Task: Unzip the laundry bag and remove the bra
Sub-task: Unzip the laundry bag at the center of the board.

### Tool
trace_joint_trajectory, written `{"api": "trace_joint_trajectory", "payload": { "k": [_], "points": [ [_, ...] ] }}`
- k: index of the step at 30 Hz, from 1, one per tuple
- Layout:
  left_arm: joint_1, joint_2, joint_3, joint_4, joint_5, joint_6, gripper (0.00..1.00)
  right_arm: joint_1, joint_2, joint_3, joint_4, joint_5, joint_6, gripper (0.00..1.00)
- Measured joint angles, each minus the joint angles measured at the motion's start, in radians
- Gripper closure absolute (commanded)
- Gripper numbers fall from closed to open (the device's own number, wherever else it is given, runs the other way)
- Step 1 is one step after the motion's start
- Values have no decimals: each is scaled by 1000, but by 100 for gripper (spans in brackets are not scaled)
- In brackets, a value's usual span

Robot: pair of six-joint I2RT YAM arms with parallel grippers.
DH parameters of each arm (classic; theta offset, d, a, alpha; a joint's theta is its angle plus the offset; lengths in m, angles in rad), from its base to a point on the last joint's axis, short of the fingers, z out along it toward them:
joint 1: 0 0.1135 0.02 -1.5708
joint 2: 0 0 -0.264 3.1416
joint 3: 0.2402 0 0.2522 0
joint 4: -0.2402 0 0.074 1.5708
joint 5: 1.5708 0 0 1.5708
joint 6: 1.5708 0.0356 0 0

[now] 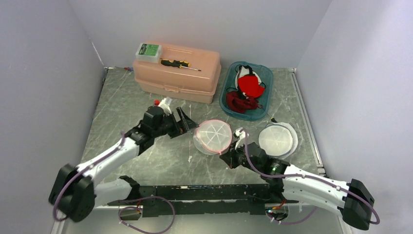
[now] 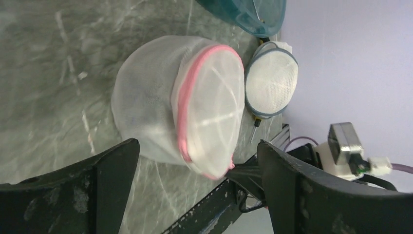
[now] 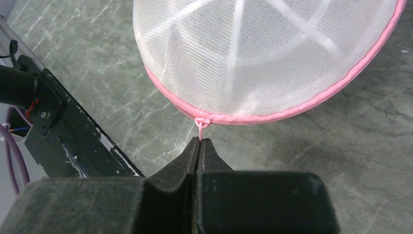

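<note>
beside the laundry bag (image 1: 213,136), left claw (image 1: 187,123) gapes; right claw (image 3: 198,141) pinches its zipper pull (image 3: 200,124); mesh (image 3: 272,53) hides contents

Light: bright, even, diffuse from above; soft shadow beneath laundry bag (image 3: 263,53) on table (image 3: 341,161). Overhead view: sharp except for the blurred left arm. Wrist views: near black fingers (image 2: 97,190) blurred, left view soft overall, white mesh mildly washed out

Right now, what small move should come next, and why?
Probably ease the left gripper forward onto the laundry bag and close, to steady it. The right gripper is shut on the zipper pull, and the left jaws stand open short of the bag.
</note>
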Motion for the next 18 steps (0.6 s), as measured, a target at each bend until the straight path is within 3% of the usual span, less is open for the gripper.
{"api": "trace_joint_trajectory", "payload": {
  "k": [5, 8, 13, 18],
  "points": [
    [-35, -253, -30, -232, -142, -90, 5, 12, 92, 0, 95, -2, 3, 100],
    [-117, -330, -72, -305, -196, -180, 5, 25, 145, 3, 135, -9, 0, 100],
    [-292, -275, -103, -301, -256, -320, 4, 56, 230, 44, 170, -23, -20, 100],
    [-373, -167, -93, -241, -294, -389, 5, 88, 275, 84, 204, -31, -43, 100]
  ]
}}
